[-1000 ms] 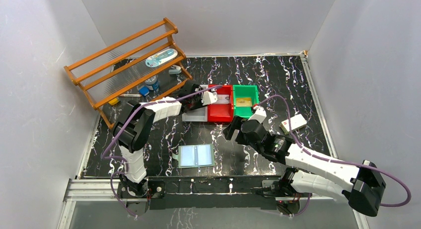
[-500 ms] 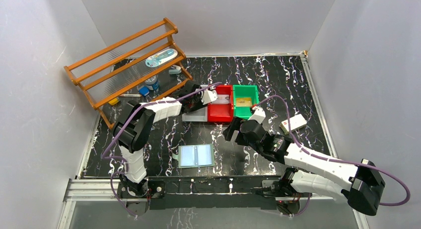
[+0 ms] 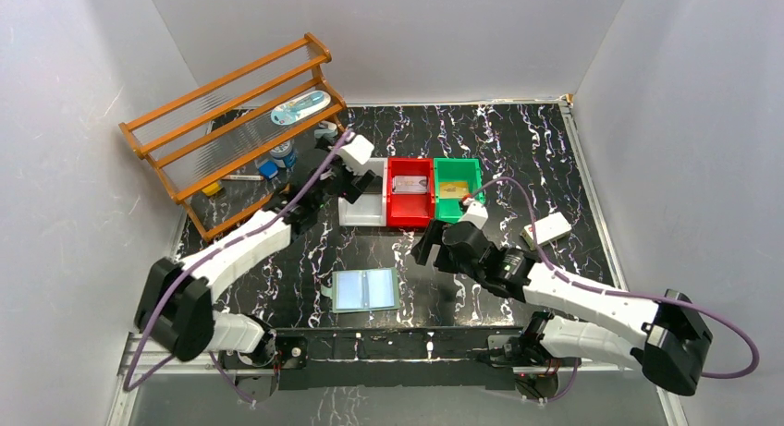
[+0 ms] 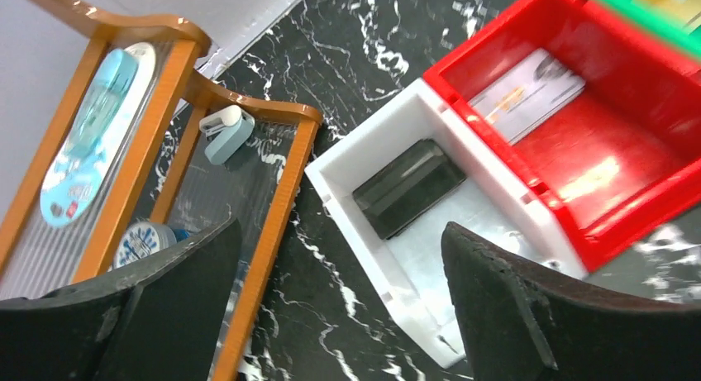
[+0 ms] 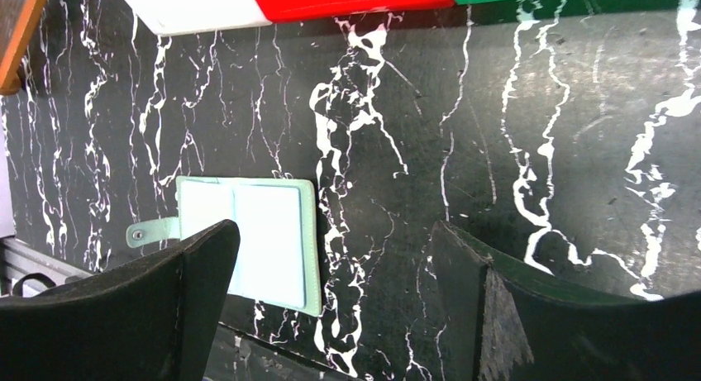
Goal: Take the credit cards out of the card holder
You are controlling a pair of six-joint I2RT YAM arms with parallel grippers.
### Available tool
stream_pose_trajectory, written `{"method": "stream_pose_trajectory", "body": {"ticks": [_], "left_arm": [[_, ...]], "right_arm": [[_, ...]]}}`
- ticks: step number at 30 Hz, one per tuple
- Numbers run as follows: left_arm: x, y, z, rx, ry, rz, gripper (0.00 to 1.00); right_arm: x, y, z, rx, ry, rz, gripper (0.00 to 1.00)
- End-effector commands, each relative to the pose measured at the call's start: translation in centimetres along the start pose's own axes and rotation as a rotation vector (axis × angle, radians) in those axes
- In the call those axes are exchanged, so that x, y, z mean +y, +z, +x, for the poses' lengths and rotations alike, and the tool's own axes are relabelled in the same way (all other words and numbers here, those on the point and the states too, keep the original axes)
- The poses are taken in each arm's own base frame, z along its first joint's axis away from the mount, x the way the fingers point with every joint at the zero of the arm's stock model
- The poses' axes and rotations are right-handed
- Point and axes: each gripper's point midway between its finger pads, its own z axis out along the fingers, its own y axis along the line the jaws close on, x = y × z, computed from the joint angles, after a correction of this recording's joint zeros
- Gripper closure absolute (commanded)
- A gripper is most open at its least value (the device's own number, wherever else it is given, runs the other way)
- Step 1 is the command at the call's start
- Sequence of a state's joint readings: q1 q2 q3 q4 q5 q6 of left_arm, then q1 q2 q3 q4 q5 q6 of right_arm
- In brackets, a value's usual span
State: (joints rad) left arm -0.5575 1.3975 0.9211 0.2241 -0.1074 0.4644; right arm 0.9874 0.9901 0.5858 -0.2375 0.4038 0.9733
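Since the left fingers (image 3: 355, 180) stand wide apart with nothing between them, I record them as open; they hang over the white bin (image 4: 388, 257). Inside that bin lies the dark credit card (image 4: 407, 187), its long axis running diagonally in the left wrist view, from lower left to upper right. I find the right fingers (image 3: 427, 247) likewise spread and empty, above bare bench (image 5: 512, 150) near the right side of the card holder (image 5: 248, 240). The card holder lies spread flat near the front edge of the bench, between the two arm bases, pale pockets upward, well apart from the bins. Its long axis runs left to right in the top view, and its small tab (image 5: 153, 230) points toward the left arm's side. A pale printed credit card (image 3: 409, 185) lies in the red bin (image 3: 411, 213), long axis across the bin. A further card (image 3: 453, 188) lies in the green bin (image 3: 459, 167); its print I cannot make out.
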Motion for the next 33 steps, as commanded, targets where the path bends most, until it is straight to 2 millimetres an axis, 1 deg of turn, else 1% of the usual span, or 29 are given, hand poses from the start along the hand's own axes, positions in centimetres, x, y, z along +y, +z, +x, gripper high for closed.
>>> {"method": "stream_pose_trajectory", "body": {"ticks": [1,4,6,7,10,15,16,18,20,23,26,29,30,33], "left_arm": [[-0.5,-4.1,-0.3,-0.048,-0.294,-0.006,0.08],[-1.7,-6.7,1.5,-0.024,-0.453,-0.003,0.06],[-2.4,-8.3,3.1,0.012,-0.566,-0.019,0.05],[-3.1,-9.0,4.3,0.040,-0.622,-0.021,0.05],[-4.7,-11.3,6.0,0.097,-0.758,0.006,0.04],[-5.5,-14.0,7.2,0.144,-0.927,-0.018,0.04],[-5.6,-14.6,7.2,0.141,-0.935,-0.015,0.04],[-5.4,-15.5,8.1,0.170,-0.928,-0.043,0.04],[-4.6,-16.3,9.1,0.190,-0.924,-0.108,0.04],[-3.8,-16.9,9.8,0.194,-0.924,-0.167,0.03],[-4.0,-17.1,9.8,0.190,-0.933,-0.158,0.03],[-4.2,-17.0,9.8,0.196,-0.930,-0.147,0.03],[-4.3,-17.0,9.8,0.201,-0.927,-0.142,0.03],[-4.6,-16.7,9.9,0.216,-0.924,-0.130,0.03]], "right_arm": [[3.6,-0.1,-1.1,0.026,0.031,-0.083,0.08],[4.5,0.6,0.1,0.103,0.015,-0.086,0.14],[4.4,1.4,1.3,0.158,0.027,-0.051,0.14],[4.2,1.8,1.8,0.186,0.036,-0.024,0.15],[4.6,3.2,3.7,0.258,0.018,0.022,0.20],[6.1,4.3,5.4,0.257,-0.075,0.113,0.20],[6.3,4.4,5.8,0.257,-0.091,0.130,0.20],[7.1,4.6,6.2,0.254,-0.110,0.156,0.20],[7.3,4.7,7.0,0.256,-0.125,0.195,0.20],[7.2,4.9,8.2,0.265,-0.149,0.237,0.21],[6.8,5.2,9.3,0.283,-0.162,0.275,0.21],[6.8,5.3,9.4,0.283,-0.182,0.307,0.21],[7.0,5.3,9.3,0.280,-0.181,0.304,0.21],[7.0,6.0,10.2,0.302,-0.201,0.308,0.21]]}}
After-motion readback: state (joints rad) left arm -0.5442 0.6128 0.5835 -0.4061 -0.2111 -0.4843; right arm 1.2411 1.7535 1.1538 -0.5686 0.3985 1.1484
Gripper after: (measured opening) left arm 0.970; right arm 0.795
